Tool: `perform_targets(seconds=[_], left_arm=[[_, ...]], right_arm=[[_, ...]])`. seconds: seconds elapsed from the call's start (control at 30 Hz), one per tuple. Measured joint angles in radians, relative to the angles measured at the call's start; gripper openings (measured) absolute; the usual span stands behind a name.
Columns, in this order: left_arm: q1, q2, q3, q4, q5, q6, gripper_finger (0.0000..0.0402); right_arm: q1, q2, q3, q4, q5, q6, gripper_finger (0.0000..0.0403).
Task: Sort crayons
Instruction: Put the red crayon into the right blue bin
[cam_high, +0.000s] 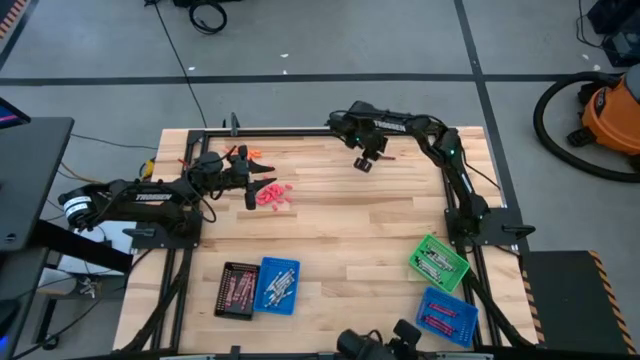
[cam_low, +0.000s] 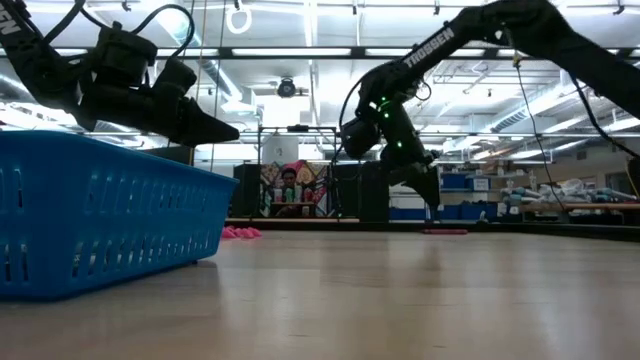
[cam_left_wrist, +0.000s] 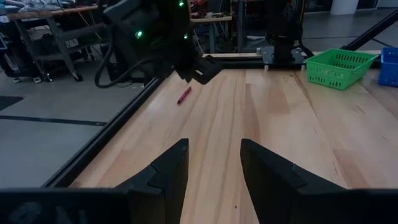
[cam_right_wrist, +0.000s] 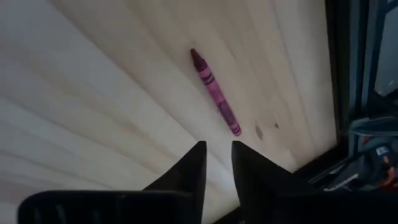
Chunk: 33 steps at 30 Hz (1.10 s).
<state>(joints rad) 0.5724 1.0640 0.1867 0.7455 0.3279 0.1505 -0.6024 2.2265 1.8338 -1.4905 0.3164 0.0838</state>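
- My right hand (cam_right_wrist: 217, 158) hovers above the far edge of the surface (cam_high: 350, 215), fingers slightly parted, grasping nothing.
- A red-pink crayon (cam_right_wrist: 215, 92) lies flat on the wood just beyond its fingertips.
- My left hand (cam_left_wrist: 214, 165) is released, empty, raised near the pile of small pink pieces (cam_high: 273, 194).
- Black tray (cam_high: 237, 290), blue trays (cam_high: 277, 285) and green tray (cam_high: 438, 263) hold sorted crayons at the near side.

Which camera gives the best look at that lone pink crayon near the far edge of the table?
The right wrist view: the crayon lies whole and close on the wood. The left wrist view and low view show it small; the high view shows barely a speck.
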Motion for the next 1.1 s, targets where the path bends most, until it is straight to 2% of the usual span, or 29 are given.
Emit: perform_targets(seconds=[0.2,0.33,0.57,0.87,1.1], left_arm=[[0.000,0.000,0.000,-0.002,0.000,0.001,0.0155],[0.000,0.000,0.000,-0.002,0.000,0.015,0.0155],[0.000,0.000,0.000,-0.003,0.000,0.014,0.0155],[0.000,0.000,0.000,-0.002,0.000,0.011,0.0155],[0.000,0.000,0.000,-0.002,0.000,0.011,0.0155]], right_arm=[[0.043,-0.121,-0.148,0.111,-0.018,0.018,0.0117],[0.069,-0.223,-0.290,0.257,-0.021,0.024,0.0131],[0.107,-0.359,-0.465,0.408,-0.022,0.020,0.0136],[0.130,-0.382,-0.566,0.396,-0.047,0.023,0.0134],[0.130,-0.381,-0.590,0.424,-0.047,0.036,0.0133]])
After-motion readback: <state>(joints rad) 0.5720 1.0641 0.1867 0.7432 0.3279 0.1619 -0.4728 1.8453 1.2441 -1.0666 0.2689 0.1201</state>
